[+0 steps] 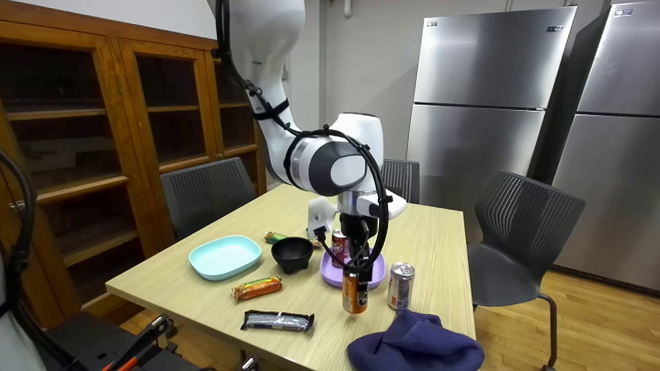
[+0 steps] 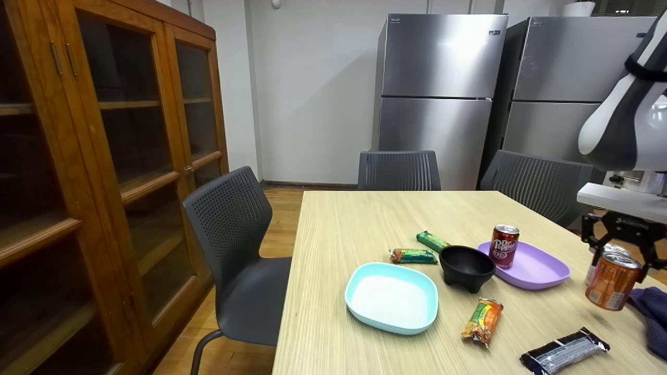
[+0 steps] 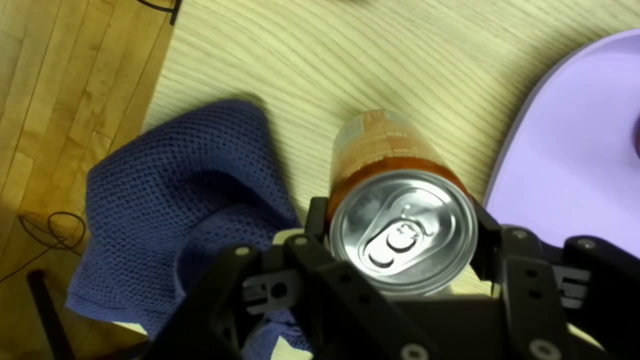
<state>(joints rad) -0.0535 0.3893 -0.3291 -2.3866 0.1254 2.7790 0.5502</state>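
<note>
One can gripped, two cans standing

The two fingers [image 3: 316, 220], set against opposite sides, hold the orange can [image 2: 613, 284] roughly upright at the desk [image 2: 333, 260], between the purple plate [image 2: 542, 271] and the cloth [image 3: 185, 215]; its base hangs clear of the desk. Three cans are counted in all: the silver can [image 1: 400, 286] stands just beside the held one, and the red can [image 2: 504, 247] stands on the purple plate. Plates number two; the blue plate [image 2: 391, 299] lies well apart from the first, with one black bowl [image 2: 466, 275] between them. Wrapped bars number four: in both exterior views the orange bar [image 2: 483, 320] lies in front of the bowl, two green bars [image 2: 415, 256] lie beyond it, and the black bar [image 2: 565, 351] lies nearer the viewer than all three. Three chairs [image 2: 237, 224] stand at the desk; farther out are two fridges [image 2: 437, 130] and one cabinet [image 1: 136, 154].
</note>
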